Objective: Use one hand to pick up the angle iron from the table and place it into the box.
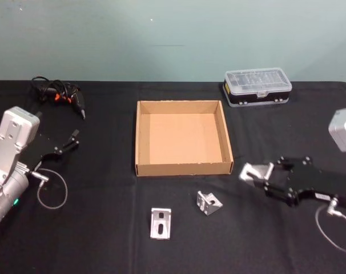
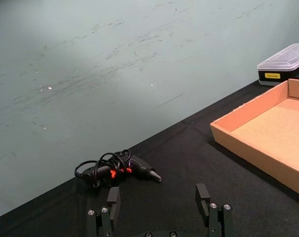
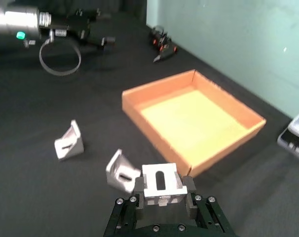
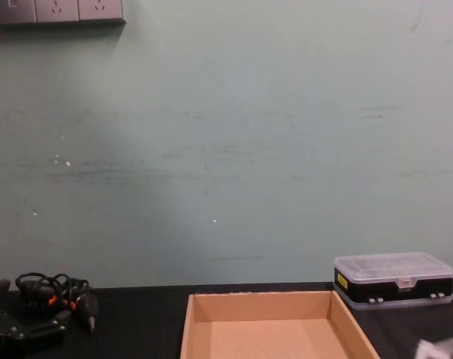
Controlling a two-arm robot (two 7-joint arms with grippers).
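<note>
Bench (image 1: 104, 245): matt black, no shine.
Box (image 1: 181, 169), between grippers: plain tan cardboard, matt, smooth inside.
Angle iron (image 1: 254, 172) clamped in right gripper (image 1: 265, 176): bare silver metal, dull satin sheen.
Near loose angle iron (image 1: 209, 202) and far loose angle iron (image 1: 160, 222), beside that gripper: same bare metal.
Right gripper, left gripper (image 1: 70, 142): black, matt.
Left arm (image 1: 10, 148): smooth silver-grey metal.
Case (image 1: 257, 87) beyond right gripper: black plastic base, clear glossy lid.
Cables (image 1: 59, 94) beyond left gripper: black rubbery sheath, orange bits.
Wall (image 4: 226, 149): pale green paint, scuffed.
</note>
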